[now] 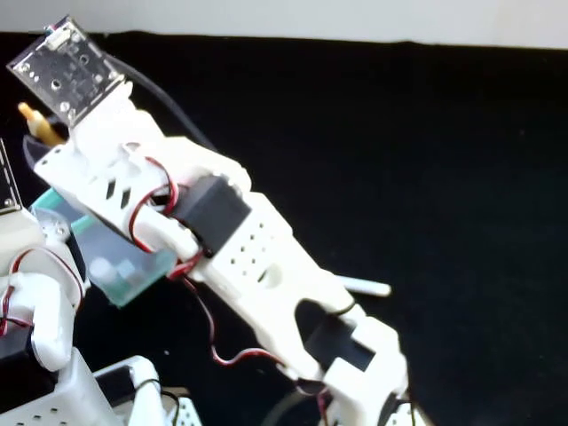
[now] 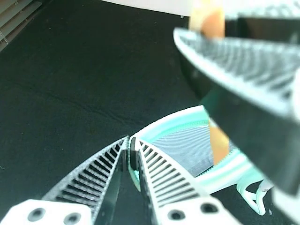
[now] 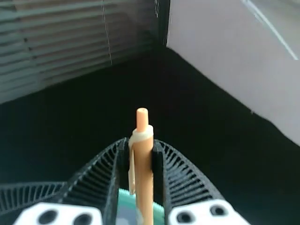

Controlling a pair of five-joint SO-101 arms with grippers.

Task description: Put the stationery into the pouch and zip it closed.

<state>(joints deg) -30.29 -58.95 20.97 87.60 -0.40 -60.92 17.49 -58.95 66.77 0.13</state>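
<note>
High view: the right arm (image 1: 257, 257) reaches across the black bench (image 1: 426, 142) and carries a slim orange plastic pen (image 1: 35, 118) at the far end of the mint-green, clear-sided pouch (image 1: 124, 266). A thin white stick (image 1: 366, 287) lies on the bench well apart from the pouch, on the other side of that arm.

Left wrist view: the left pincer (image 2: 130, 139) is pressed together on the pouch's pale rim and props the mouth open. The pen hangs in that opening, its lower end already inside the rim.

Right wrist view: the right pincer (image 3: 140, 145) pinches the pen's barrel just under the clicker, with the pen straight between the pads and the pouch's green edge directly beneath.

The step in hand looks like dropping the pen in. It would go best with the barrel in line with the length of the pouch and lowered until most of it sits below the rim before the pads spread. The rim grip should stay firm. Letting go too high could tip the pen out over the edge.
</note>
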